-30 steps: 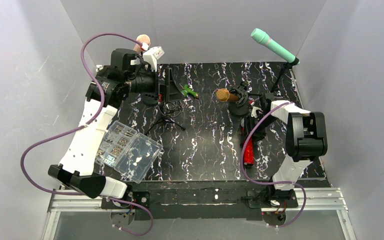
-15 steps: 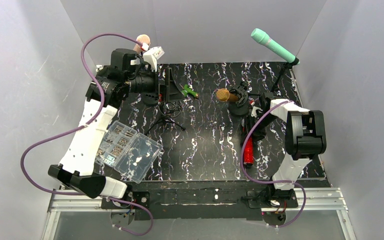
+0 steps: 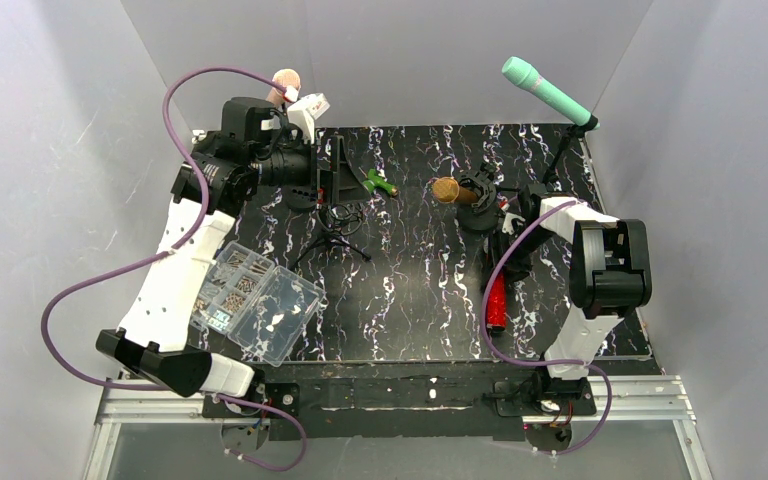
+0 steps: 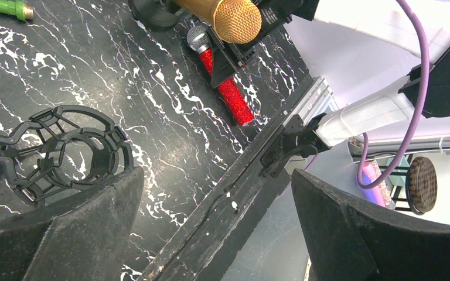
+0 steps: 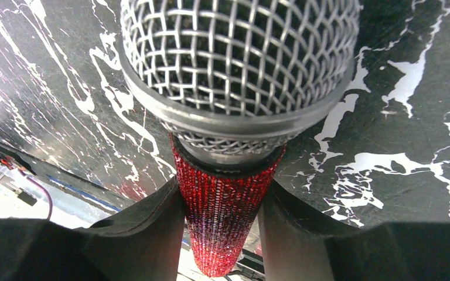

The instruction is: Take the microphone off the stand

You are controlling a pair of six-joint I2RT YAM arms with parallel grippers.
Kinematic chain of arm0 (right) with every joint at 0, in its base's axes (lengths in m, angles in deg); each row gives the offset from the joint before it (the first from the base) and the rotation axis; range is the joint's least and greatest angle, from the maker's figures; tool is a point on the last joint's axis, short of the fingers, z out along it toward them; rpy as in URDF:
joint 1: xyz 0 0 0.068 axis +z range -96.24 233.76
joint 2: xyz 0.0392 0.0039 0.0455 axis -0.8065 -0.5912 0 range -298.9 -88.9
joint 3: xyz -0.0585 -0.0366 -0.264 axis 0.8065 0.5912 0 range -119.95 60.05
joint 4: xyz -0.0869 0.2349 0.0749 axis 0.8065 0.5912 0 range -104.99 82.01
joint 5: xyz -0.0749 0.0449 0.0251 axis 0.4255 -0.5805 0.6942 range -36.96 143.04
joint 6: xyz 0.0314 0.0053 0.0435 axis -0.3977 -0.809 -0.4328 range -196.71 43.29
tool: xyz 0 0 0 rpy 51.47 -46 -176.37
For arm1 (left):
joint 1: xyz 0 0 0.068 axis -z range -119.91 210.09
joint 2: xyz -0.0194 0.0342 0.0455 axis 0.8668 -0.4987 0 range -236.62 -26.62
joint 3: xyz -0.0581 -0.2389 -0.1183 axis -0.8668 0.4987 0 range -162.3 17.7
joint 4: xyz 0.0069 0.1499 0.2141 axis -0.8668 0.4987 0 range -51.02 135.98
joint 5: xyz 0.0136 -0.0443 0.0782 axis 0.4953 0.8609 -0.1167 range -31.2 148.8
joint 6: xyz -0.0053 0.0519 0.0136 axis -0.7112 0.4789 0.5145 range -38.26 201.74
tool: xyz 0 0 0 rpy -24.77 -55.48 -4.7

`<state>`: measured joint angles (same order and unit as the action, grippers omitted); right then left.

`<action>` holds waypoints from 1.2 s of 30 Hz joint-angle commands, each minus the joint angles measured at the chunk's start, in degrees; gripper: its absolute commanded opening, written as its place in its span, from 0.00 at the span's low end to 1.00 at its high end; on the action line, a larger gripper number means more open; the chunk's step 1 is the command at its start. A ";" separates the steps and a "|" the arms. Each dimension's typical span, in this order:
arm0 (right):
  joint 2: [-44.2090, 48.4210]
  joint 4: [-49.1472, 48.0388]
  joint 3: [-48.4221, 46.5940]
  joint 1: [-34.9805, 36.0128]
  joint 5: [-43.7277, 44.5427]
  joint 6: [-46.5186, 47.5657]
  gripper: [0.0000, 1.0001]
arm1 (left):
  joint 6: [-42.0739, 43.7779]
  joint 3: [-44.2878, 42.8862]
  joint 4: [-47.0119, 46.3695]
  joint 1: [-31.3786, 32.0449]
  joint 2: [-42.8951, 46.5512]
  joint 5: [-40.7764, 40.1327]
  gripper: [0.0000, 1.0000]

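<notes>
Red glitter microphone [image 3: 497, 300], lying on black marbled table [image 3: 410, 290] well apart from shock-mount stand [image 4: 64, 152], handle clamped by right gripper [image 5: 222, 196]; left gripper [image 4: 215, 175] spread wide, holding nothing.

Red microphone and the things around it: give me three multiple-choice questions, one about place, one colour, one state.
1. Where is the red microphone? A in a stand; B lying on the table; C propped against the wall.
2. What colour is the raised microphone on the tall stand? A gold; B red; C teal.
3. The left gripper is: A open; B shut on a cable; C shut on a microphone.
Answers: B, it lies flat on the marbled top; C, its body is teal; A, its fingers stand wide apart, holding nothing.
</notes>
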<state>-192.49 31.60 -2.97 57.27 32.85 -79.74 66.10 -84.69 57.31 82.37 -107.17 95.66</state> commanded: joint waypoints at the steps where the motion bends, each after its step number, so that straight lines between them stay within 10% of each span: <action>1: -0.72 -0.35 -0.53 0.10 3.01 0.45 0.52 | -0.14 -0.77 0.75 -0.22 2.28 2.53 0.98; 36: 15.32 6.75 -4.68 0.14 2.12 2.89 0.87 | 2.74 0.31 2.44 -0.22 3.76 0.81 0.98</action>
<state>-181.59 34.85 -5.12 57.42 35.59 -77.77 67.48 -84.67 58.12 82.37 -105.93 95.35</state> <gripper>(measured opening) 0.863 0.981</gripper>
